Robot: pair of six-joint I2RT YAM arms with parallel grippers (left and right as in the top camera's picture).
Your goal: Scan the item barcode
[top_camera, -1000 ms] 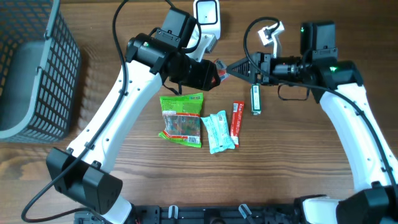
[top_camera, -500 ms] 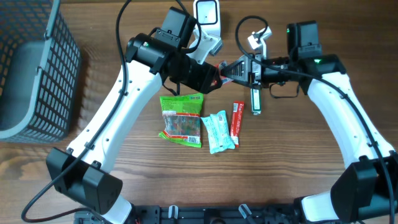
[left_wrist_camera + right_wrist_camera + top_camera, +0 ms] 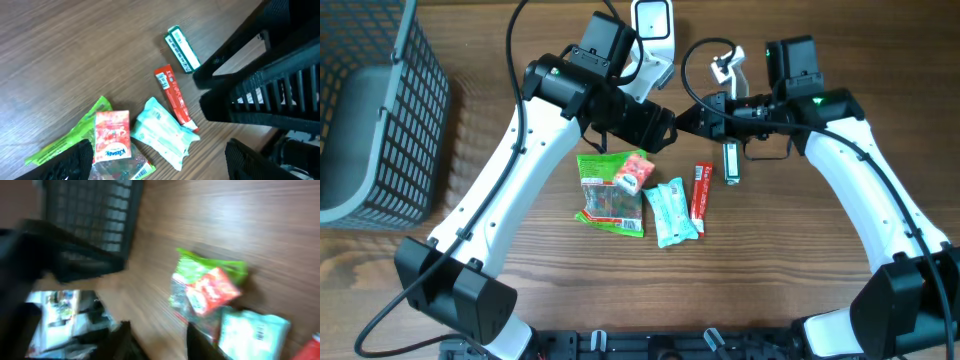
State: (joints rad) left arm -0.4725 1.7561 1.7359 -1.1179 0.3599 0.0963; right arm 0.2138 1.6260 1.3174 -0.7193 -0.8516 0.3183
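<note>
- Red pack point(image 3: 632, 177): small and boxy, in glossy printed film with a white label end. It is lying flat on top of the green pouch point(image 3: 600, 200), touching it. A second ago it was sitting up between my two hands.
- Green pouch: crinkled foil with a clear window, lying flat on the wood-grain desk point(image 3: 800, 290).
- Pale blue wrapper point(image 3: 672, 210): soft and wrinkled, lying just beside the pouch.
- Red stick pack point(image 3: 700, 192): slim and flat.
- Green-and-white box point(image 3: 731, 160): narrow and rigid.
- Wire basket point(image 3: 390, 110): dark mesh, standing well off to my left.
- Left hand point(image 3: 663, 125): I am holding its fingers spread wide, wider than a second ago, and gripping nothing.
- Right hand point(image 3: 690, 120): I am holding its fingers partly apart with nothing between them, though its own view is blurring. It is hanging closer to my left hand than before.
</note>
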